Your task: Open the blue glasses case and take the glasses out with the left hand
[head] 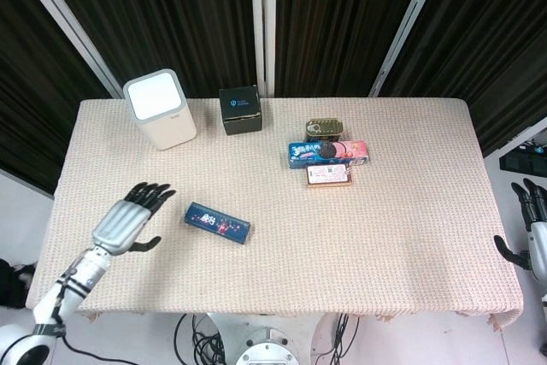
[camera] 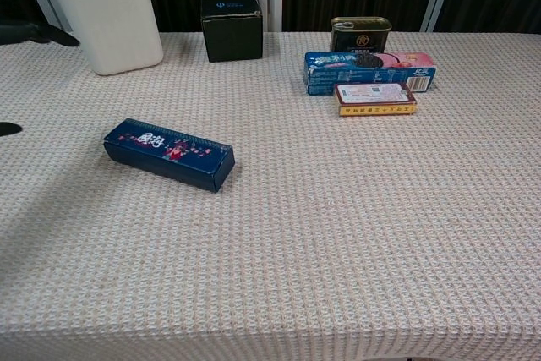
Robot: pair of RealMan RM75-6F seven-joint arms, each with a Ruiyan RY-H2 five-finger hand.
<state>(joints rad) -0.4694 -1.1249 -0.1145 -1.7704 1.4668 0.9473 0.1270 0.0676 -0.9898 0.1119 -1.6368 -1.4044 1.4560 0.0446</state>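
Head view: the whole table (head: 410,237) is seen from high above, looking down, from far off.
Chest view: the table is seen from low at its 6 o'clock edge, facing 12 o'clock, close up.
Shared: the tabletop is seen in both.
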